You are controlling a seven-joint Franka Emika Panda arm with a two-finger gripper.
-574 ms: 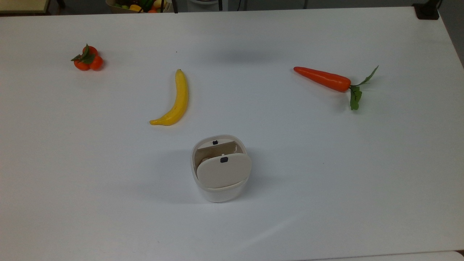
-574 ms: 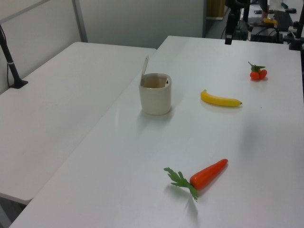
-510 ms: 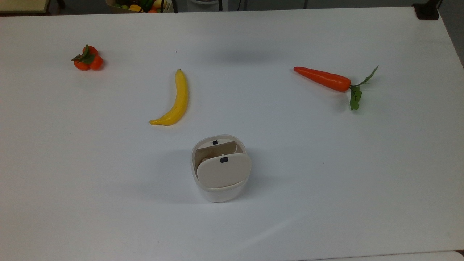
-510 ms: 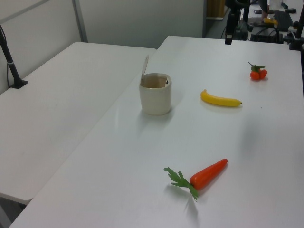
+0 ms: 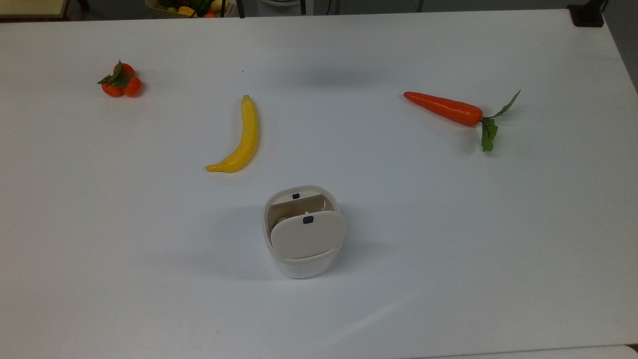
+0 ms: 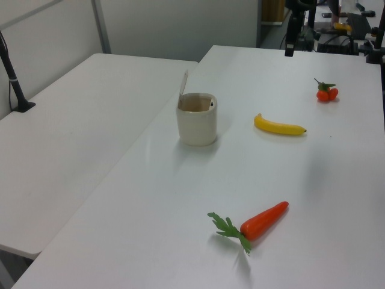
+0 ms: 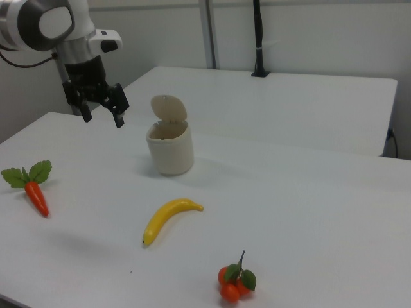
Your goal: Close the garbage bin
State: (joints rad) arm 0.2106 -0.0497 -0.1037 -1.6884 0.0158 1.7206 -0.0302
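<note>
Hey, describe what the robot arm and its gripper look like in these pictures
In the right view, the arm is glossy white with rounded joint housings and a dark grey round cap on one joint. Its gripper is black, with a boxy black body and two short black fingers. A thin dark cable trails behind the arm.

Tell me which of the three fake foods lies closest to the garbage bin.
The banana: its lower tip lies nearest the garbage bin. The carrot and the tomato cluster lie farther off.

Bare bench point(image 5: 448, 239) is surrounding the garbage bin point(image 5: 302, 259); its raised lid point(image 7: 169, 108) is standing open, the banana point(image 5: 239, 139) lying near it.
</note>
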